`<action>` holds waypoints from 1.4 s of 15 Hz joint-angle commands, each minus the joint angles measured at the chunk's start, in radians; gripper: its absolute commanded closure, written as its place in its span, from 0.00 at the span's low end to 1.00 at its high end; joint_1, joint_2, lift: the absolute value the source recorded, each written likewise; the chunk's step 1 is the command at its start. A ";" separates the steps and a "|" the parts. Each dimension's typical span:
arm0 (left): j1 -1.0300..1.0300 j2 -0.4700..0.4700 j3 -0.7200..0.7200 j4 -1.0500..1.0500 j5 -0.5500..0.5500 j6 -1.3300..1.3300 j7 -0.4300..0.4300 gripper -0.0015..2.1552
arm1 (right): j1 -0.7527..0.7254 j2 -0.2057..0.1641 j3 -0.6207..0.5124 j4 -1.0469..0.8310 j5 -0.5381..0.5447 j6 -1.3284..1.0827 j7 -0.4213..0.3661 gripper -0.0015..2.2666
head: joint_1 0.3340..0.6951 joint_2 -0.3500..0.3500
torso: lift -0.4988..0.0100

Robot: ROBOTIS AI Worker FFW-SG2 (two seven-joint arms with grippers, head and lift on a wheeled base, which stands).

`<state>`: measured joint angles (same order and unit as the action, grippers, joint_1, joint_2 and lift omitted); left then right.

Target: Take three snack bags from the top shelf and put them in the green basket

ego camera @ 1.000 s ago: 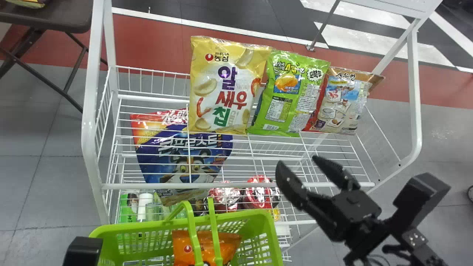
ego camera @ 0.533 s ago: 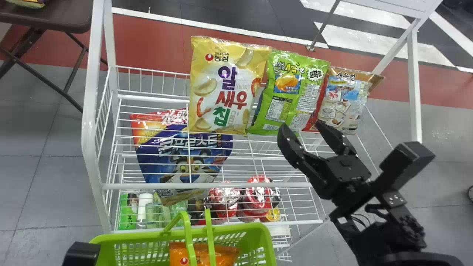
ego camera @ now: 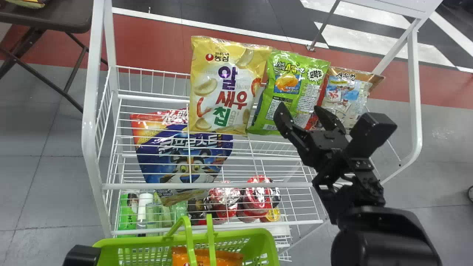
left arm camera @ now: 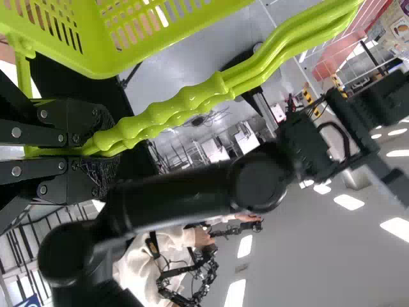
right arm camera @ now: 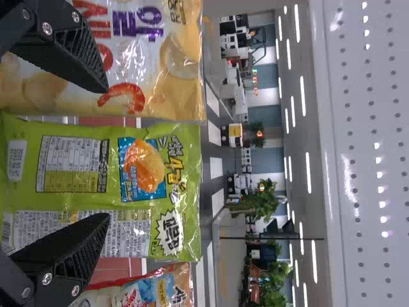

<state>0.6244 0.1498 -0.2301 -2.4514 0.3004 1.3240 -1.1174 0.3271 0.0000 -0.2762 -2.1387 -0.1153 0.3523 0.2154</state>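
Handles (left arm camera: 185, 105) sit clamped in left claw (left arm camera: 96, 152); empty right claw (ego camera: 299, 109) gapes at green bag (ego camera: 286, 87).

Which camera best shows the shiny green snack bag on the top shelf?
The right wrist view: the shiny green snack bag appears large there, though the right gripper partly covers it. The head view shows it smaller, its lower end partly hidden.

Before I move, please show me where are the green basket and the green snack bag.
Green basket (ego camera: 140, 241): head view, on its far rim.
Green snack bag (ego camera: 290, 89): head view, middle of its printed side.
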 commanded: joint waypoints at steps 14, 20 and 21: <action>-0.017 0.001 -0.021 0.008 -0.003 0.001 0.027 0.51 | -0.309 -0.021 -0.089 0.329 0.065 0.138 0.254 0.31 | 1.00 0.00 | 0.90; -0.029 -0.001 -0.021 0.017 -0.001 0.001 0.033 0.51 | -0.298 -0.021 -0.098 0.316 0.074 0.159 0.269 0.98 | 1.00 0.00 | 0.90; -0.032 -0.003 -0.021 0.018 -0.003 0.001 0.033 0.51 | -0.290 -0.021 -0.100 0.307 0.075 0.159 0.269 0.98 | 1.00 0.00 | 0.90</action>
<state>0.5976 0.1489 -0.2509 -2.4358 0.2977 1.3244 -1.0844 0.0282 -0.0214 -0.3729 -1.8217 -0.0405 0.5117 0.4839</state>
